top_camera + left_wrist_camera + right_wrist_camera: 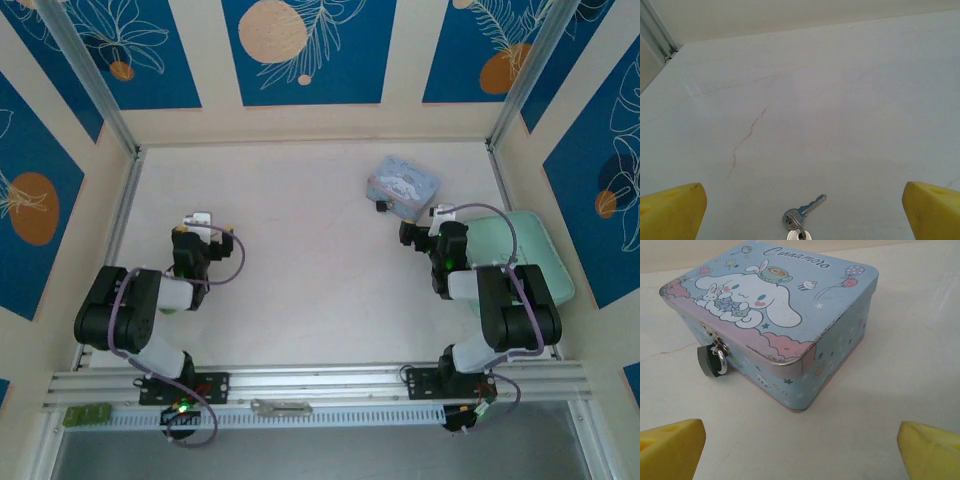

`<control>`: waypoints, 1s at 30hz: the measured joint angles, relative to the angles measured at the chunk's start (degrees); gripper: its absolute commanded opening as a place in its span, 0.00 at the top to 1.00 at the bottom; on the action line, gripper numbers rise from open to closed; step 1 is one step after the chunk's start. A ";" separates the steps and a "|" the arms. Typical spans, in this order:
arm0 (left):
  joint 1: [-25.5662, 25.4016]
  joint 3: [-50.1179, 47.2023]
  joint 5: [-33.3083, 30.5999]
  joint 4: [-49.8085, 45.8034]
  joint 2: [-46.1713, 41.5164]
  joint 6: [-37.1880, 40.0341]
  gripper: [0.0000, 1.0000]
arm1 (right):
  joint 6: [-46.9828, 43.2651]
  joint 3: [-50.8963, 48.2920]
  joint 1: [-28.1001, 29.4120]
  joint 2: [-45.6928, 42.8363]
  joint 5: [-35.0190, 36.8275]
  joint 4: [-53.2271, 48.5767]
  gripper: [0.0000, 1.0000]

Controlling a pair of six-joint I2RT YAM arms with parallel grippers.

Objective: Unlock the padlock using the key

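Note:
The key [805, 211] is a small silvery key on a ring, lying flat on the pale table with its blade pointing up and right. A second key [799, 235] on the same ring shows at the bottom edge of the left wrist view. My left gripper [803, 194] hangs open over it, one yellow fingertip [675, 212] far out on each side. The padlock [710, 360] [381, 207] is dark with a silvery shackle and hangs from the hasp of the pale blue tin [780, 305] [402, 185]. My right gripper [801, 430] is open, short of the tin's near corner.
A pale green tray [545, 250] lies at the right edge beside the right arm. A flat silvery bar [280, 407] rests on the front rail, and a green board [88, 413] sits at its left end. Aluminium posts and low walls frame the table.

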 measured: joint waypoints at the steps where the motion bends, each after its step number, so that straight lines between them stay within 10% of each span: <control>1: 0.00 0.00 -0.07 0.00 0.00 0.00 0.00 | 0.00 0.00 0.00 0.00 0.00 0.00 0.01; 30: 0.00 0.00 -0.09 0.02 0.00 0.00 0.00 | 0.00 0.00 -0.42 0.00 -1.29 -0.04 0.01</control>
